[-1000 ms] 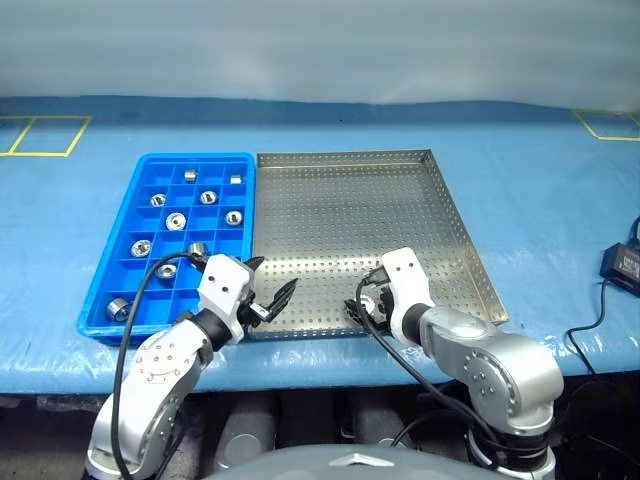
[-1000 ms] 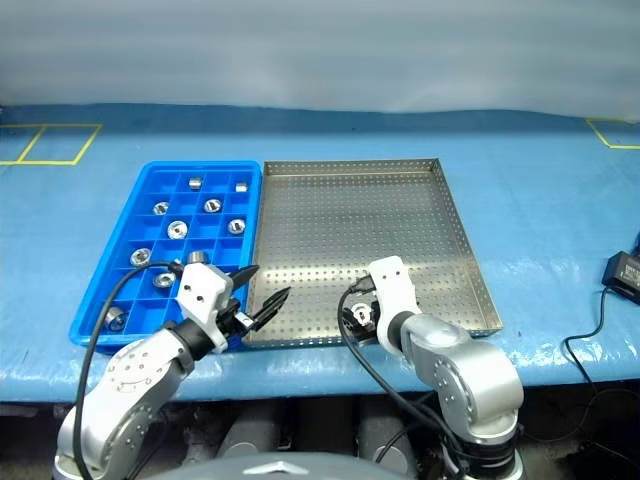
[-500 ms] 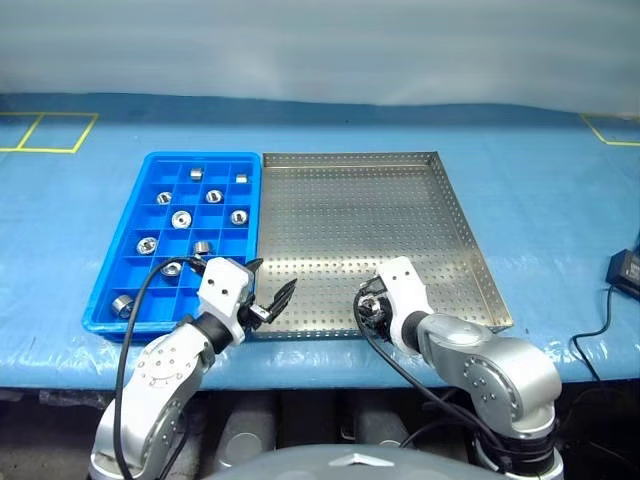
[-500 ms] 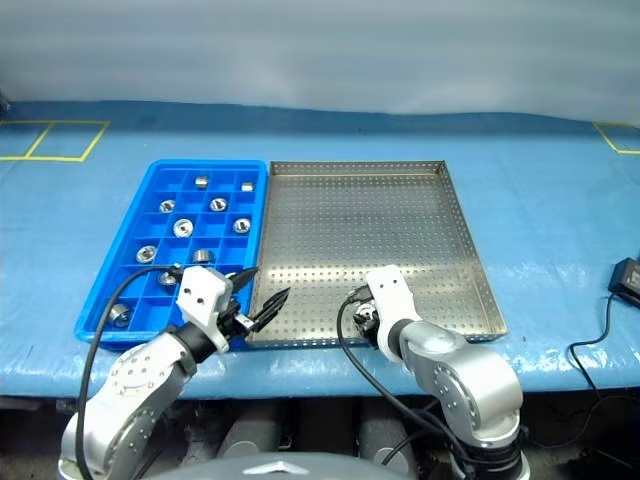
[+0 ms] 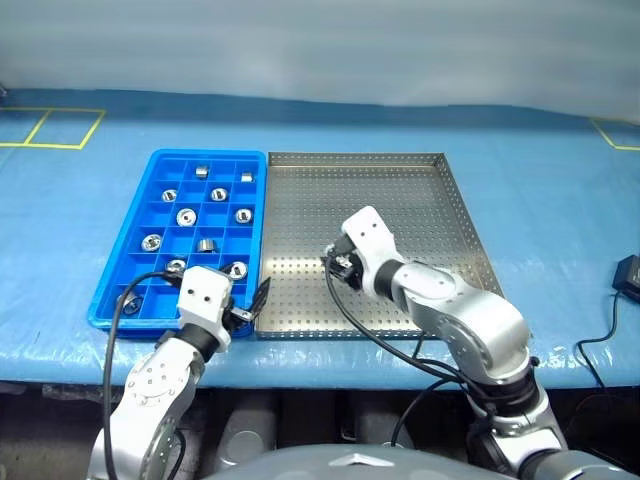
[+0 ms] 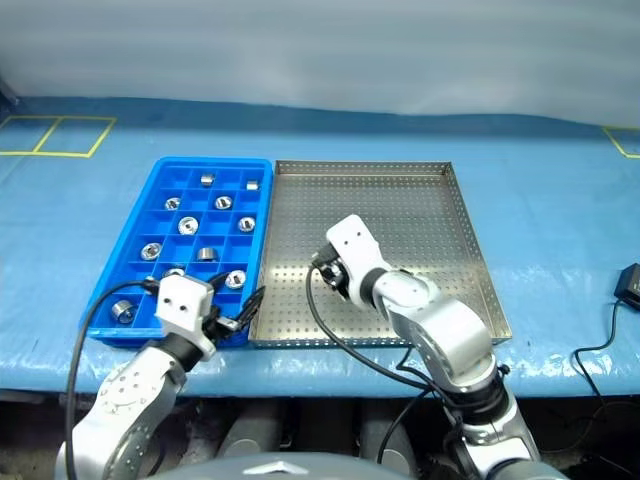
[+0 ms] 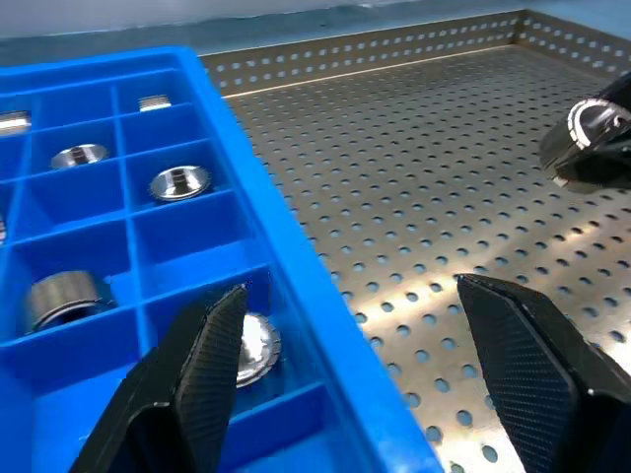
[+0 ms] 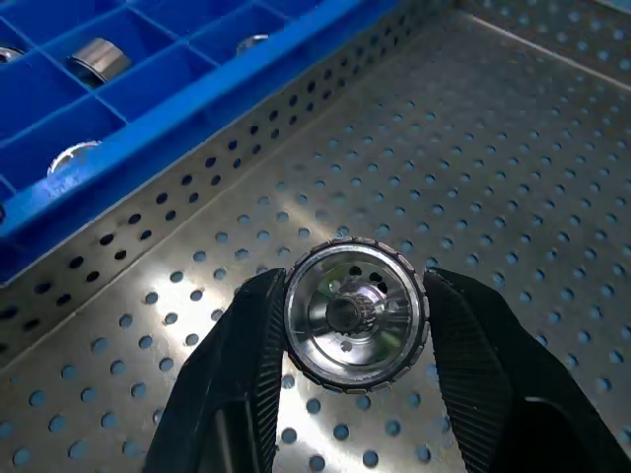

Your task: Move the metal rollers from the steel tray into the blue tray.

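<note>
My right gripper [image 5: 340, 266] is shut on a shiny metal roller [image 8: 355, 313], holding it a little above the perforated floor of the steel tray [image 5: 400, 200], in the tray's left half. The right wrist view shows that same roller [image 7: 590, 126] between the black fingers. The blue tray [image 5: 120, 262] lies just left of the steel tray, with several rollers [image 5: 186, 216] in its square compartments. My left gripper [image 5: 250, 305] stands open and empty over the blue tray's near right corner, where the two trays meet.
Both trays lie on a blue table cover whose front edge is close below them. A black power adapter [image 5: 628, 272] with its cable lies at the far right. Yellow tape lines [image 5: 60, 128] mark the cover at the back left.
My right gripper shut on a roller at the steel tray's front edge, then rose and moved left and farther in. My left gripper shifted slightly left. The camera turned a little.
</note>
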Controlling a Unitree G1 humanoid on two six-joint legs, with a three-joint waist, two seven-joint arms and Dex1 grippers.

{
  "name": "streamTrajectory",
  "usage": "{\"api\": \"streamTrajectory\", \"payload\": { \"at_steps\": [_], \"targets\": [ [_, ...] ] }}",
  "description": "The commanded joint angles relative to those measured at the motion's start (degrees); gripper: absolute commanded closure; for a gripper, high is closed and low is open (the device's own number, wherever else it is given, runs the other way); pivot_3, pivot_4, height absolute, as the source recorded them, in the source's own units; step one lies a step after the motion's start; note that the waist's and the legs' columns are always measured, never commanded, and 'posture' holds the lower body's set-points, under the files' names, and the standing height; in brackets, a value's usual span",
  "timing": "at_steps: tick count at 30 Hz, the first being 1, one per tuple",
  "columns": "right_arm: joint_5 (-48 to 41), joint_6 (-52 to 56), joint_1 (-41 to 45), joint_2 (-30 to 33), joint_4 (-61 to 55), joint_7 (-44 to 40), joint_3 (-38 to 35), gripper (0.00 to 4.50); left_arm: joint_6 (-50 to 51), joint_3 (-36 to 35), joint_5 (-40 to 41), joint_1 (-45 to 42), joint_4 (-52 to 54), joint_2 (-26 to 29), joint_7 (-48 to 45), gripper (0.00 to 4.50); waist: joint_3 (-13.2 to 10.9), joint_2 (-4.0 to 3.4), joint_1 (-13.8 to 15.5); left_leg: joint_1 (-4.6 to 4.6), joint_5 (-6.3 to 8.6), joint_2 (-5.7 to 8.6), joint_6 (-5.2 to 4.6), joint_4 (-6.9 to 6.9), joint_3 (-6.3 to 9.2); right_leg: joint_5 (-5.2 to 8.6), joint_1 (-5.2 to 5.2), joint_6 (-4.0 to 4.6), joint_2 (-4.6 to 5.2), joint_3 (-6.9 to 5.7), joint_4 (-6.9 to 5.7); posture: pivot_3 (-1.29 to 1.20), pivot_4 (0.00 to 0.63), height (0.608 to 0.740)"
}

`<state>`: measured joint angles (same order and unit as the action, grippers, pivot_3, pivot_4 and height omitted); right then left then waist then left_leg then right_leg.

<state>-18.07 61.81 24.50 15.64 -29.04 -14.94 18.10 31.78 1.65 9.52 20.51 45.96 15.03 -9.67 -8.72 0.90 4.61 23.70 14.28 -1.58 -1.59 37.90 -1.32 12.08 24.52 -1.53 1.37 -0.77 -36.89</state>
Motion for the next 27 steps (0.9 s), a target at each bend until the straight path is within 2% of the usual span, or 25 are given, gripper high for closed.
{"api": "streamTrajectory", "payload": {
  "at_steps": [1, 6, 12, 19, 25, 27],
  "targets": [
    [0.29, -11.67, 3.02, -2.61, 5.47, -5.77, 2.17, 2.67, -2.74, -2.22, -1.69, 2.8, 4.74, -1.45, 2.54, 0.77, 0.0, 0.0, 1.09, -0.01, 0.0, 0.0, 0.0, 0.0, 0.01, 0.0, -0.01, 0.0, 0.0, -0.01, -0.01, 0.45, 0.15, 0.74],
    [1.94, -21.99, 6.83, -7.39, 14.85, -11.55, 6.17, 2.67, -4.55, -5.57, -2.93, 10.48, 9.12, -3.96, 5.05, 0.77, -0.02, -0.01, 3.88, 0.0, 0.0, -0.02, 0.0, 0.0, 0.04, 0.04, 0.0, 0.07, 0.02, -0.08, 0.0, 0.53, 0.15, 0.74],
    [3.13, -27.68, 7.72, -11.91, 22.06, -15.14, 8.21, 2.67, -5.46, -6.22, -3.88, 16.84, 12.03, -4.64, 5.03, 0.77, -0.03, 0.0, 8.55, 0.04, 0.01, -0.01, 0.01, 0.01, 0.03, 0.16, 0.03, 0.25, 0.04, -0.13, 0.04, 0.58, 0.15, 0.74],
    [4.13, -28.92, 5.25, -13.97, 26.73, -17.2, 9.93, 2.67, -5.15, -5.27, -2.64, 21.0, 13.11, -3.17, 1.6, 0.77, -0.04, -0.02, 14.08, 0.07, 0.04, -0.05, 0.06, 0.03, -0.01, 0.2, 0.19, 0.29, 0.06, -0.25, 0.06, 0.59, 0.15, 0.74],
    [5.85, -27.29, 2.59, -12.48, 26.65, -17.55, 10.31, 2.67, -4.68, -4.56, -2.18, 20.68, 12.5, -2.33, 0.12, 0.77, -0.01, 0.0, 18.05, 0.24, 0.1, -0.08, 0.15, 0.04, -0.02, 0.25, 0.55, 0.35, 0.05, -0.37, 0.04, 0.58, 0.15, 0.74],
    [5.82, -26.09, 2.0, -11.33, 24.97, -17.7, 9.68, 1.96, -4.73, -4.59, -1.86, 20.33, 12.27, -2.08, -0.33, 0.77, 0.0, 0.01, 19.13, 0.27, 0.1, -0.08, 0.16, 0.04, -0.06, 0.24, 0.59, 0.34, 0.04, -0.38, 0.03, 0.58, 0.15, 0.74]
  ]
}}
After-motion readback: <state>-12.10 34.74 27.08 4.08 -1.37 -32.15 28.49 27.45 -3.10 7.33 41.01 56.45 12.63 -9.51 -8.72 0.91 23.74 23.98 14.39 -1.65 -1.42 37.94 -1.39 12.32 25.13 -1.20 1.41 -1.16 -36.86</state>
